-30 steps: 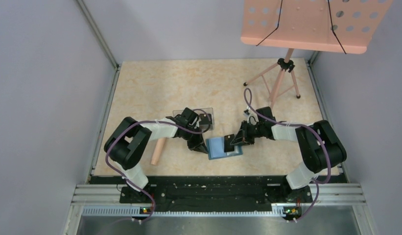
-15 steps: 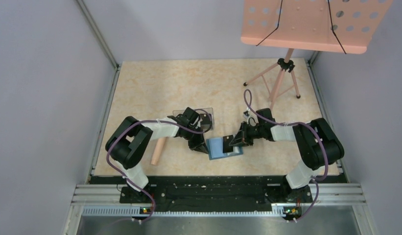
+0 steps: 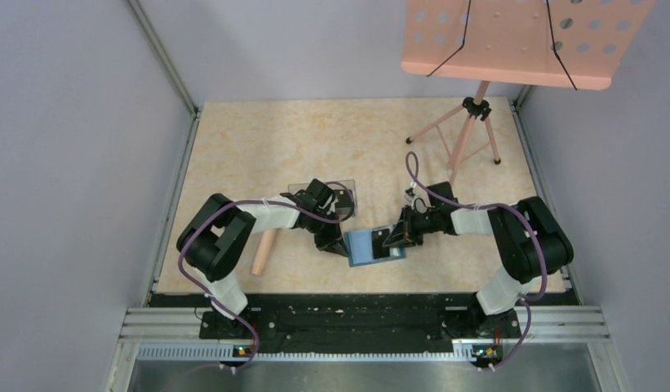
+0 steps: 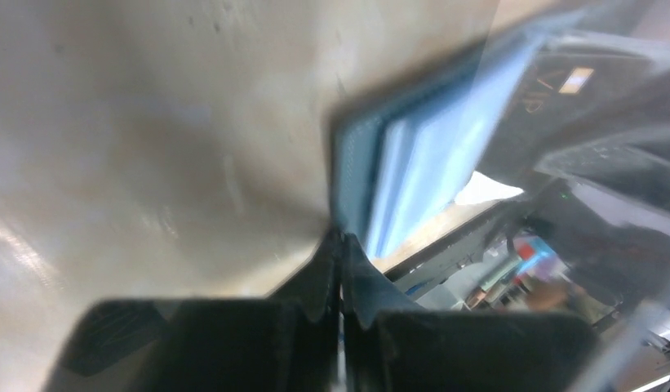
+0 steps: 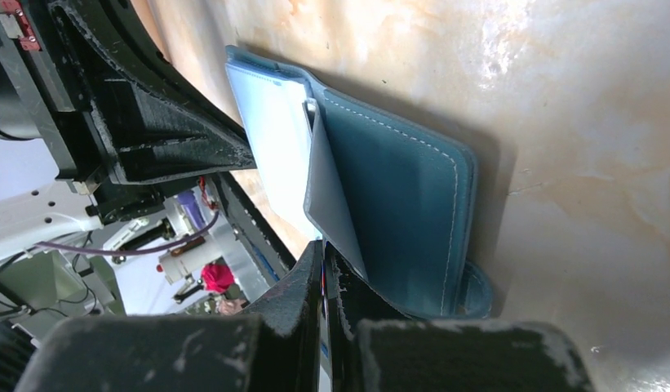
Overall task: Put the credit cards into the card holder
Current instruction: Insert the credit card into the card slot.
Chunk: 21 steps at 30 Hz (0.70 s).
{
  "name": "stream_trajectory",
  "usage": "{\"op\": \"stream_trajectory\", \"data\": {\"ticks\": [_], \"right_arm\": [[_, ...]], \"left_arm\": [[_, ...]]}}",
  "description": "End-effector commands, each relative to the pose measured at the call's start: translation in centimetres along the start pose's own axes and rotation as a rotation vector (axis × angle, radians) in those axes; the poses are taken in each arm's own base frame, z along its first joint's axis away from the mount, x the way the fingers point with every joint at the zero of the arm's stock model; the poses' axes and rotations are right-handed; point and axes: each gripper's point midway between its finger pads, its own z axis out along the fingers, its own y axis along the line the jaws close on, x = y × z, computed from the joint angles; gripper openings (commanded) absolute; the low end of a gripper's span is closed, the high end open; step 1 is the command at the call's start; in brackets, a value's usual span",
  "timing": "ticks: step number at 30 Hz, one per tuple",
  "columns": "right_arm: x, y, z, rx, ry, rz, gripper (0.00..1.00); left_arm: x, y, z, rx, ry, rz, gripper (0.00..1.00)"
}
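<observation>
Top view: bright, even, sharp; soft shadows on the tabletop (image 3: 315, 139).
Left wrist view: badly blurred, pale glare on tabletop.
Right wrist view: crisp; card holder (image 5: 397, 204) casts dark shadow.

I'm working in what looks like a robotics lab test cell: a beige marble-patterned tabletop (image 3: 315, 139) boxed in by plain pale lilac wall panels (image 3: 70, 163). My black-and-white left arm (image 3: 221, 241) and right arm (image 3: 527, 241) are bolted to a ribbed aluminium rail (image 3: 348, 322). A pink perforated metal stand on a tripod (image 3: 470, 131) stands at the far right.

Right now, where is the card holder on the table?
In the top view, the card holder lies at the centre, nearer the arms' side, directly between the left tool and the right tool.
</observation>
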Motion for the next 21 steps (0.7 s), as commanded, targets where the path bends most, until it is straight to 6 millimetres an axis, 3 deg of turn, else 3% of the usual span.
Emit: {"op": "stream_trajectory", "data": {"ticks": [1,5,9,21], "right_arm": [[-1.8,-0.1,-0.5,0.064,-0.045,-0.058,0.0],[-3.4,0.4,-0.4,0.068,-0.065,-0.082,0.0],[-3.5,0.4,0.0,0.042,-0.051,-0.07,0.0],[0.3,-0.4,-0.1,-0.003,0.039,-0.013,0.0]], "left_arm": [[0.7,0.7,0.8,-0.031,0.039,-0.015,0.0],[0.7,0.8,0.8,-0.034,0.041,-0.013,0.0],[0.8,0.8,0.9,-0.036,0.043,-0.014,0.0],[0.8,0.9,1.1,-0.039,0.048,-0.01,0.0]]}}
